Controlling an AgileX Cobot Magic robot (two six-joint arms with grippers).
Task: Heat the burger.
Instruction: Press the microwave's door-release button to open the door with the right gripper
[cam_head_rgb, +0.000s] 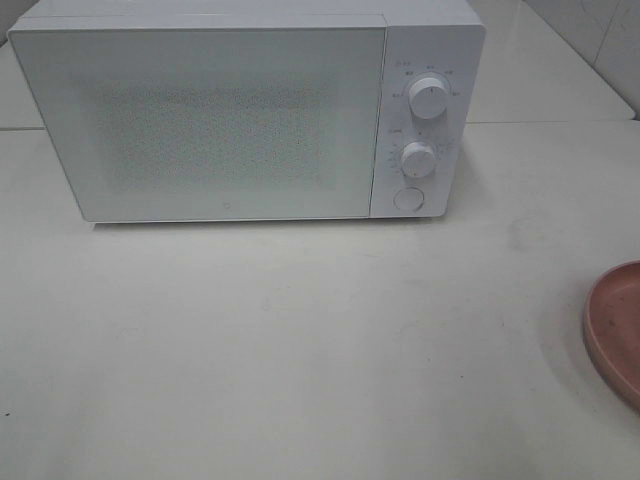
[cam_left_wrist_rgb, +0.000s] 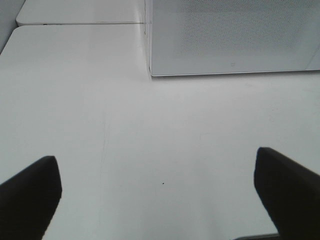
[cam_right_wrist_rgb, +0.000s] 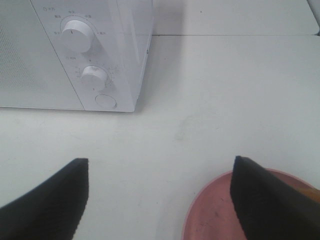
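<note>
Burger (cam_right_wrist_rgb: 314, 195) barely peeks behind one finger (cam_right_wrist_rgb: 270, 205) of wide-open R gripper (cam_right_wrist_rgb: 160, 162); L gripper (cam_left_wrist_rgb: 155, 155) open too.

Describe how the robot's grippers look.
The left gripper has two matte black jaws, broad and wedge-shaped, with blunt slanted tips. The right gripper has the same plain black jaws. No cables, markings or arm links show in any view.

White box-shaped microwave (cam_head_rgb: 230, 120), door speckled with fine grey dots, ahead of the black left gripper (cam_left_wrist_rgb: 157, 162); round pink plate (cam_right_wrist_rgb: 210, 220) beneath the black right gripper (cam_right_wrist_rgb: 160, 162); off-white tabletop (cam_head_rgb: 300, 350).
</note>
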